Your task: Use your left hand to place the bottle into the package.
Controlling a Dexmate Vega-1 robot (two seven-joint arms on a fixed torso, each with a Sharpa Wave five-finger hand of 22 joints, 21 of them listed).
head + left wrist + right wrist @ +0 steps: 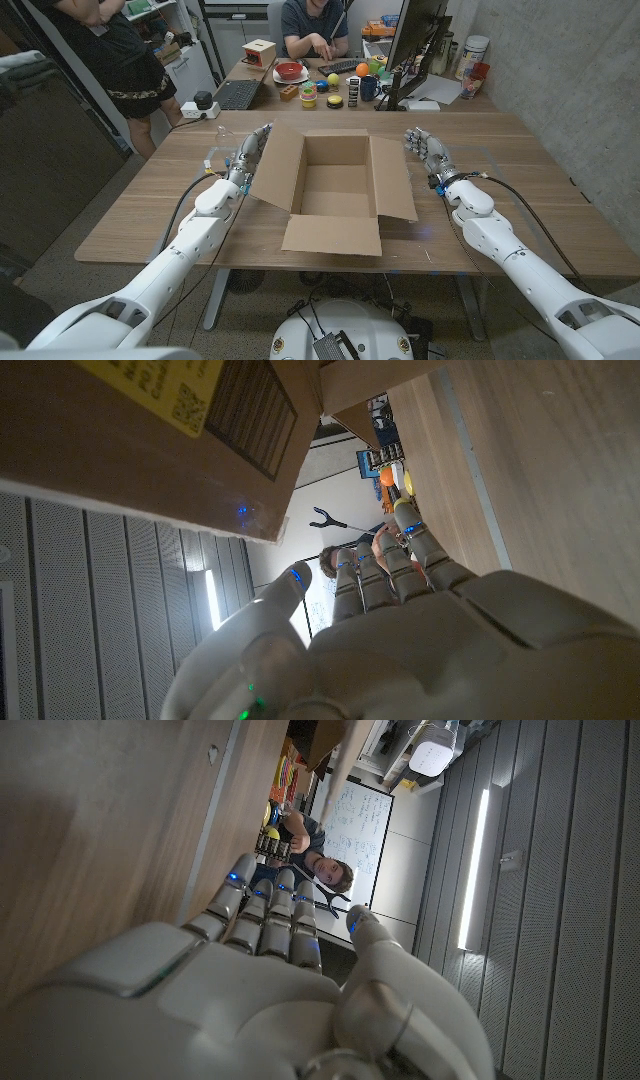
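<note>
An open cardboard box, the package, sits mid-table with its flaps spread out. A clear bottle, faint against the wood, stands at the table's far left. My left hand is between the bottle and the box's left flap, fingers straight and apart, holding nothing. The left hand stands close under that flap in the left wrist view. My right hand is to the right of the box, fingers extended and empty; the right hand stands on edge by the table.
Behind the table is a desk with a keyboard, a red bowl, small toys, a mug and a monitor. One person sits there; another stands at the far left.
</note>
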